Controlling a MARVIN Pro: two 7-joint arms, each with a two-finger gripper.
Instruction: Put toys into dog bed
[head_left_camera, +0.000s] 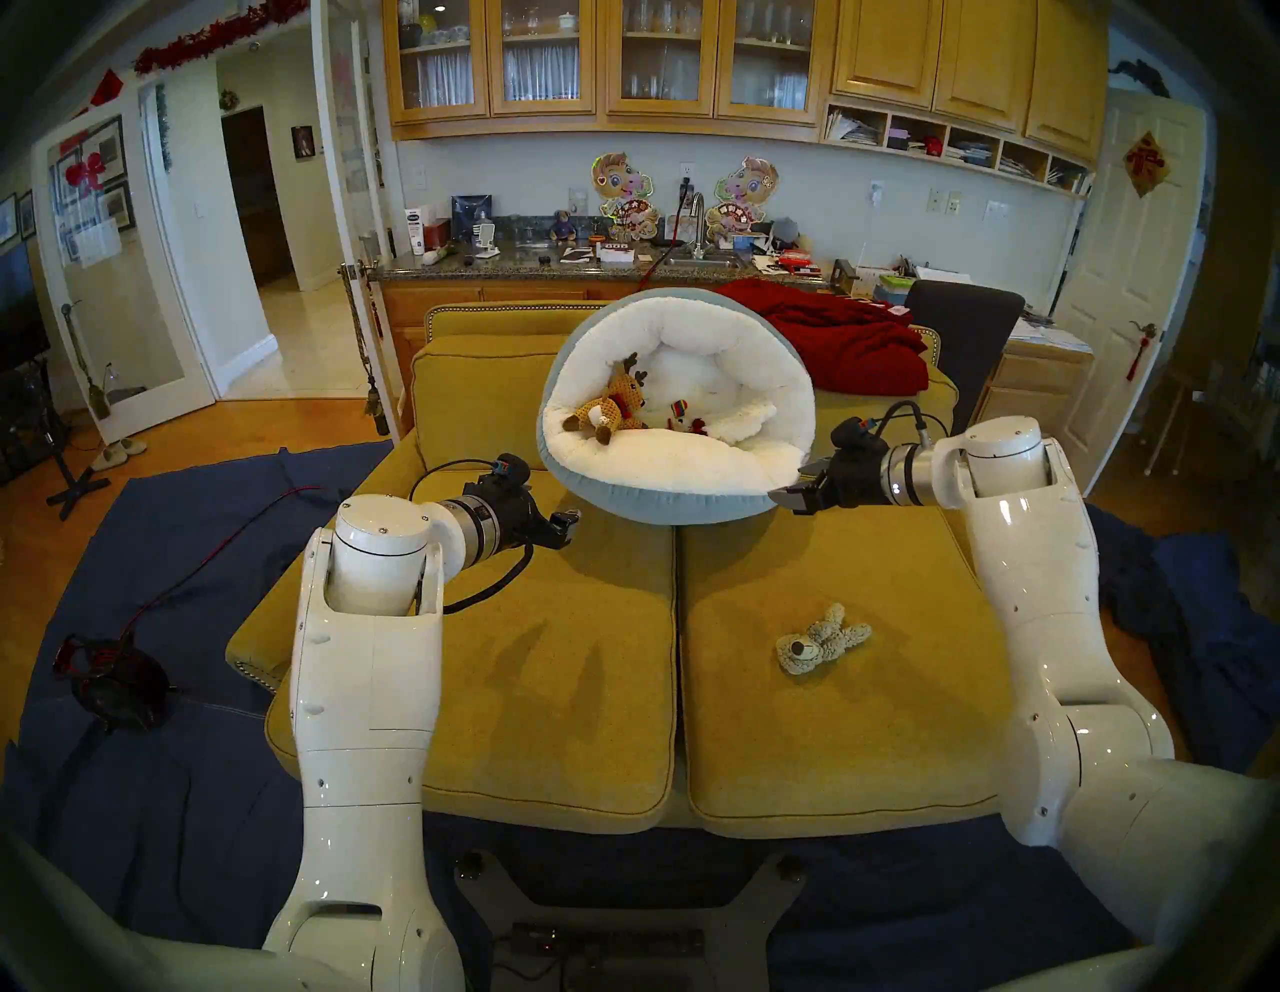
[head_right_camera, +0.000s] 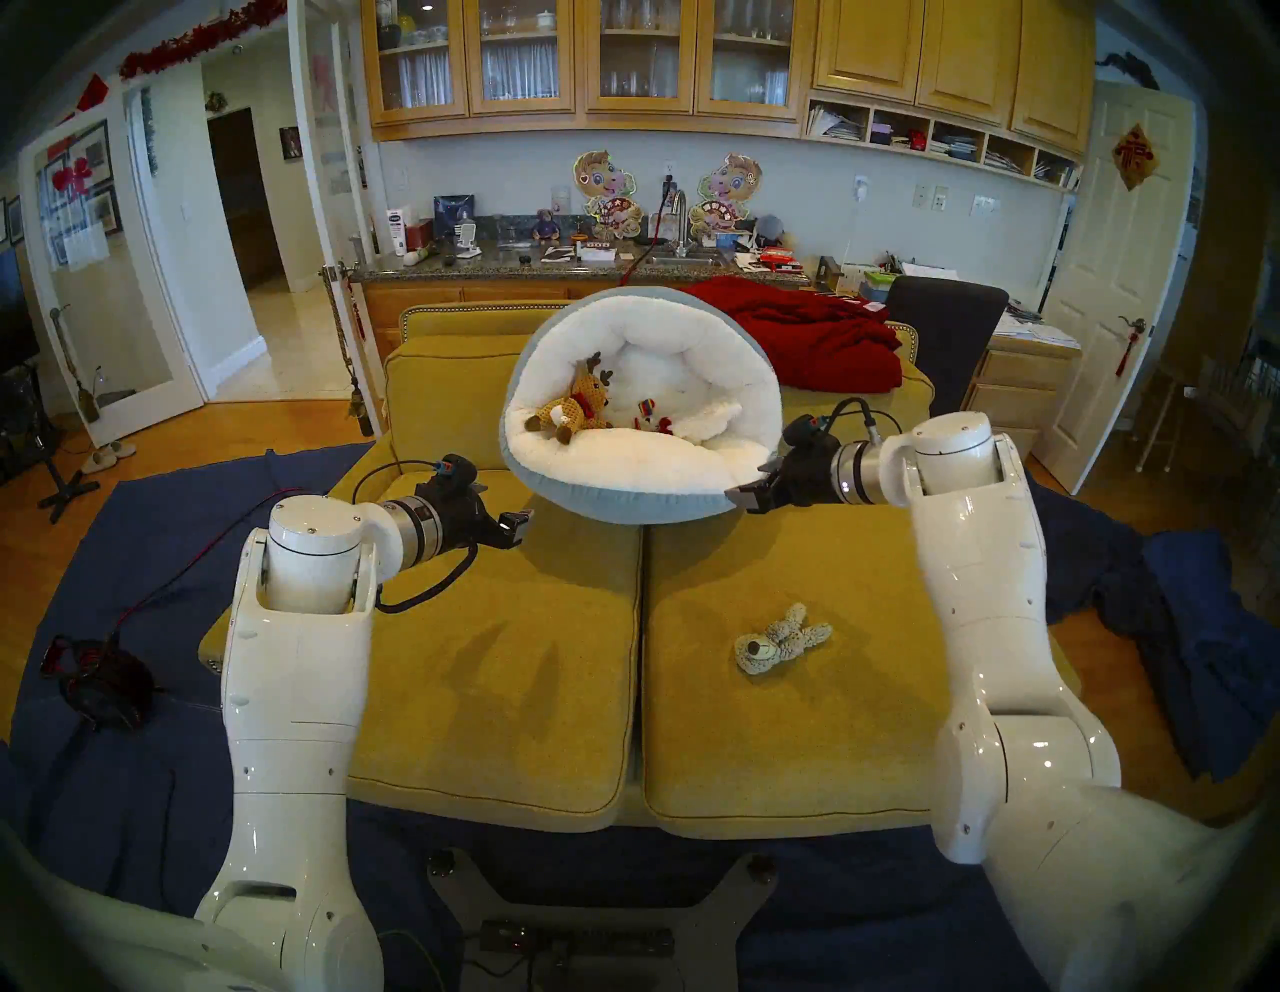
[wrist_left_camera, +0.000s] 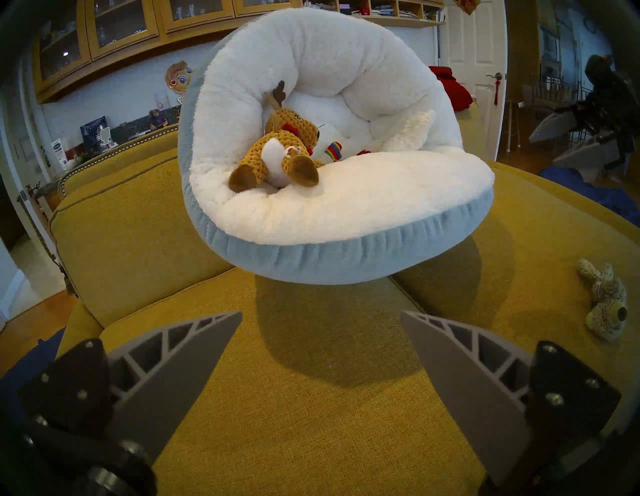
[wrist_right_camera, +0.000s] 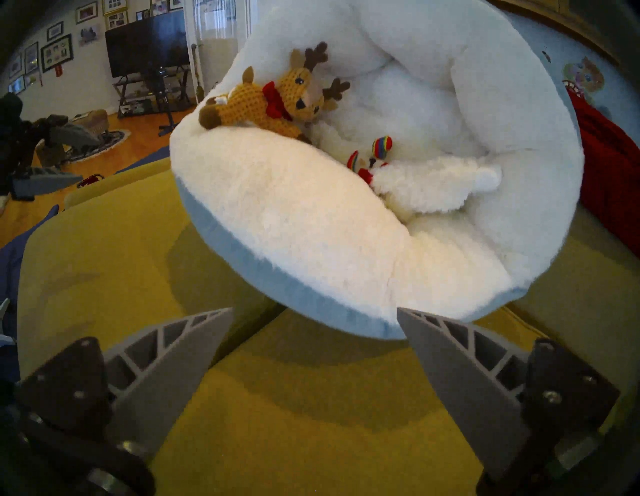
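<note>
The dog bed (head_left_camera: 665, 502) leans tilted against the sofa back, its white inside facing me. Inside it lie the brown knitted reindeer (head_left_camera: 609, 409) and a fluffy white toy animal (wrist_right_camera: 433, 187) with rainbow-striped and red trim. A shaggy grey-beige floppy toy (head_left_camera: 821, 637) lies alone on the right seat cushion. My left gripper (wrist_left_camera: 321, 313) hovers open and empty over the left cushion, just left of the bed's front rim (wrist_left_camera: 346, 256). My right gripper (wrist_right_camera: 314, 309) stands open and empty at the bed's right front edge, one fingertip almost at the rim.
The mustard-yellow sofa seat cushions (head_left_camera: 554, 693) fill the foreground. A red blanket (head_left_camera: 838, 339) is heaped at the sofa's back right, with a dark chair (head_left_camera: 963, 325) behind. A dark blue sheet (head_left_camera: 173, 762) covers the floor, with a red cable reel (head_left_camera: 114, 675) on it.
</note>
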